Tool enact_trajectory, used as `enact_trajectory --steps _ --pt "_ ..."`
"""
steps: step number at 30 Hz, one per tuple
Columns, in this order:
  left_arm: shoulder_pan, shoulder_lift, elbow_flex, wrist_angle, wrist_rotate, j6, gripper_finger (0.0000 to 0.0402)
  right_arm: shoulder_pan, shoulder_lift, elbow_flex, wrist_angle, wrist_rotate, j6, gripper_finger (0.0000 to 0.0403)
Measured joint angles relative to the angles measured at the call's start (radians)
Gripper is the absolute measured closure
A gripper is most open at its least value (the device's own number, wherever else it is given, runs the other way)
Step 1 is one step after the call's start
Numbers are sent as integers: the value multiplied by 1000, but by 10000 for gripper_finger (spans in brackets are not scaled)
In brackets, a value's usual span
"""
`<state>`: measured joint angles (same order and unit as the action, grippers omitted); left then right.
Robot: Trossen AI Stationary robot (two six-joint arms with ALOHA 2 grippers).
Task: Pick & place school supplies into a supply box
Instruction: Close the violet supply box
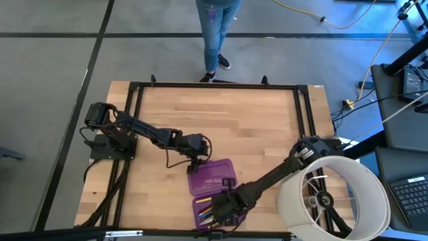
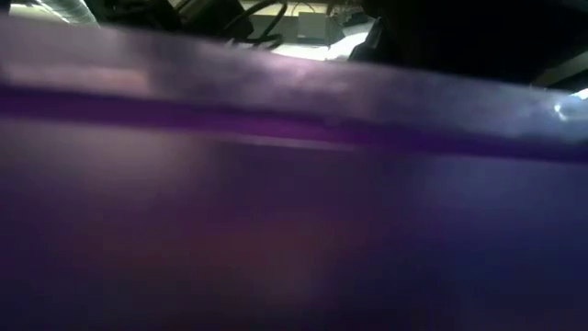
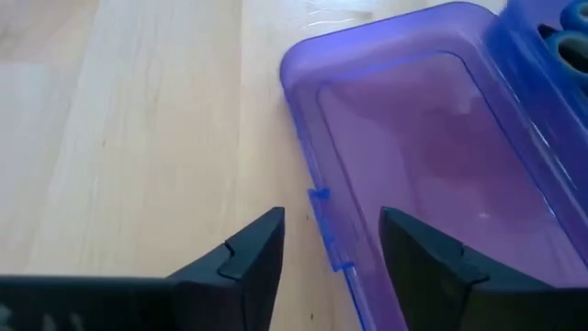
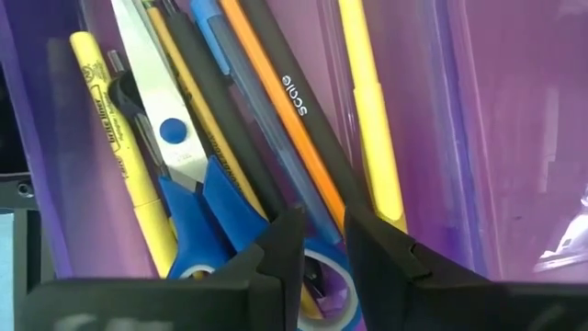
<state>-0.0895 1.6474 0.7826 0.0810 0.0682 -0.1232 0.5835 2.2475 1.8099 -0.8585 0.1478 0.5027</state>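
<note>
The purple supply box [image 1: 214, 175] lies open on the table, both halves flat. Its near half [image 4: 441, 110] holds the school supplies: yellow highlighters [image 4: 367, 110], a black pen [image 4: 303, 101], an orange pencil and blue-handled scissors [image 4: 197, 188]. My right gripper [image 1: 224, 209] hangs over them, pointing steeply down, its fingers [image 4: 319, 221] a narrow gap apart. My left gripper [image 1: 194, 163] stands open at the empty far half's [image 3: 432, 156] left rim. One finger [image 3: 248, 257] is outside the rim, the other over the tray, neither touching. The rim's clasp [image 3: 320, 198] lies between them. My right gripper's fingertips stand just over the lower ends of the orange pencil [image 4: 317, 184] and a blue pen. I cannot tell whether they touch them.
A large white cylinder [image 1: 334, 197] stands at the near right corner beside the right arm. Black frame rails [image 1: 214, 85] run round the tabletop. A person's legs [image 1: 217, 40] stand beyond the far edge. The purple box wall [image 2: 294, 184] fills the low view. Bare wood lies left of the box.
</note>
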Motion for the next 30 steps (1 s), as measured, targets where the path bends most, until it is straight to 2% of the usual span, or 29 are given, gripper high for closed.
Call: enact_trajectory --steps 18,24,30 --pt "20 106 0 31 35 -68 248 1 -1 0 0 -2 -9 316" --pt "20 118 0 36 79 -67 300 2 -1 0 0 -2 -9 316" --pt "21 115 0 32 82 -69 385 2 -1 0 0 -1 -7 316"
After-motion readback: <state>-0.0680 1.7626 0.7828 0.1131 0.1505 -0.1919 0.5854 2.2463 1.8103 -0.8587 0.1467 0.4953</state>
